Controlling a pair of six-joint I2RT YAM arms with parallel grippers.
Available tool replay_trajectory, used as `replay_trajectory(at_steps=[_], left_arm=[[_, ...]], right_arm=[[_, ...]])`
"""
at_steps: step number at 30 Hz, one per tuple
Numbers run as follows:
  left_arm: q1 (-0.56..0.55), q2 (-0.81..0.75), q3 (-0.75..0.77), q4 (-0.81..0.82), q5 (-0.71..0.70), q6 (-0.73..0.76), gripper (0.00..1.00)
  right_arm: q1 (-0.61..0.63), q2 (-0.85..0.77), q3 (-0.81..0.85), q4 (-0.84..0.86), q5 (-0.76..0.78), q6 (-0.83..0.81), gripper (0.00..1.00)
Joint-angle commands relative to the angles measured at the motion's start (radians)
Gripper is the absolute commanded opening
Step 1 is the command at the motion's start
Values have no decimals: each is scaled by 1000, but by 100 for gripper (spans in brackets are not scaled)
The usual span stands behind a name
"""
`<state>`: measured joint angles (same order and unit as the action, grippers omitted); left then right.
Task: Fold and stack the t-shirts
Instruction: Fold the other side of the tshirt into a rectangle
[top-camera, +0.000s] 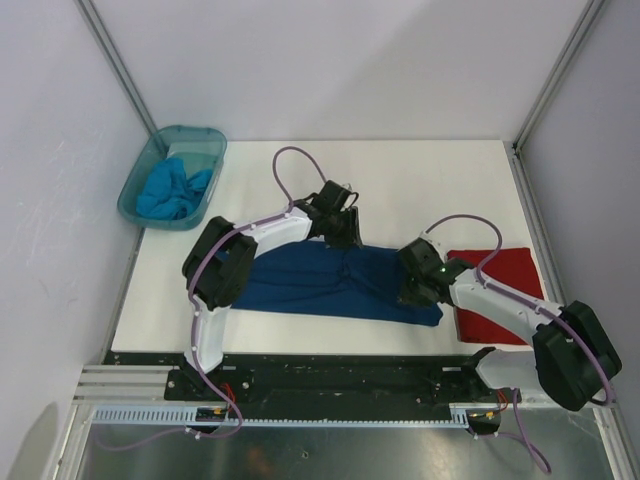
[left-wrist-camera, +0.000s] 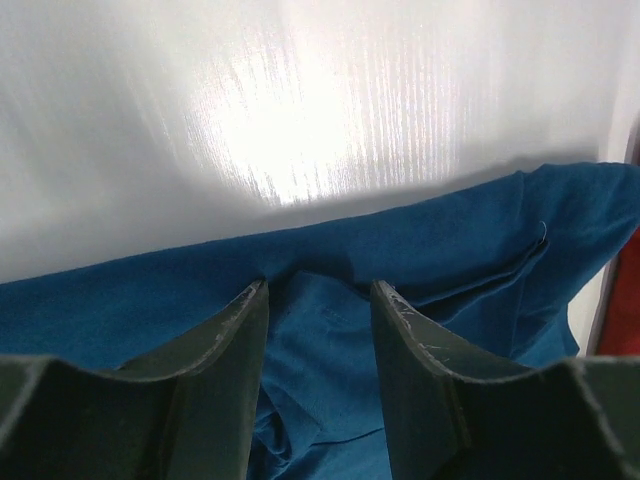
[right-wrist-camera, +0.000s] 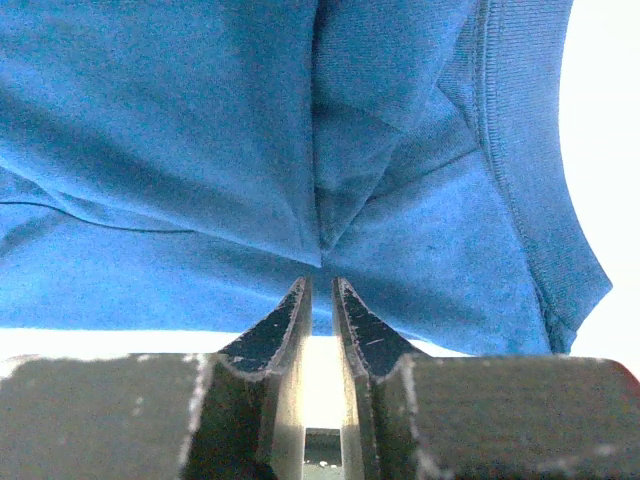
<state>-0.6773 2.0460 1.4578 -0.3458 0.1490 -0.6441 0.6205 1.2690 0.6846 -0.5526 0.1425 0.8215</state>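
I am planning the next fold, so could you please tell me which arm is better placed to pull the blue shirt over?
Probably the right. The right gripper is just opening over the blue shirt, whose cloth puckers toward its tips; the left gripper stands open over the far edge, holding nothing.

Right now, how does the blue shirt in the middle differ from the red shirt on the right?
Colour: the blue shirt is dark blue, the red shirt plain red.
Shape: the blue shirt lies wide and creased; the red shirt is a compact flat rectangle.
Handling: the right gripper is just opening over the blue shirt, the left gripper stands open over it; nothing grips the red shirt.
Both lie on the white table.
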Motion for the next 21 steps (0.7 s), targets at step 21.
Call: replay_trajectory(at_steps=[21], left_arm=[[-64,-131,-108,19,95,121,28]], right_arm=[[-69,-342,-157,-101,-56,259,56]])
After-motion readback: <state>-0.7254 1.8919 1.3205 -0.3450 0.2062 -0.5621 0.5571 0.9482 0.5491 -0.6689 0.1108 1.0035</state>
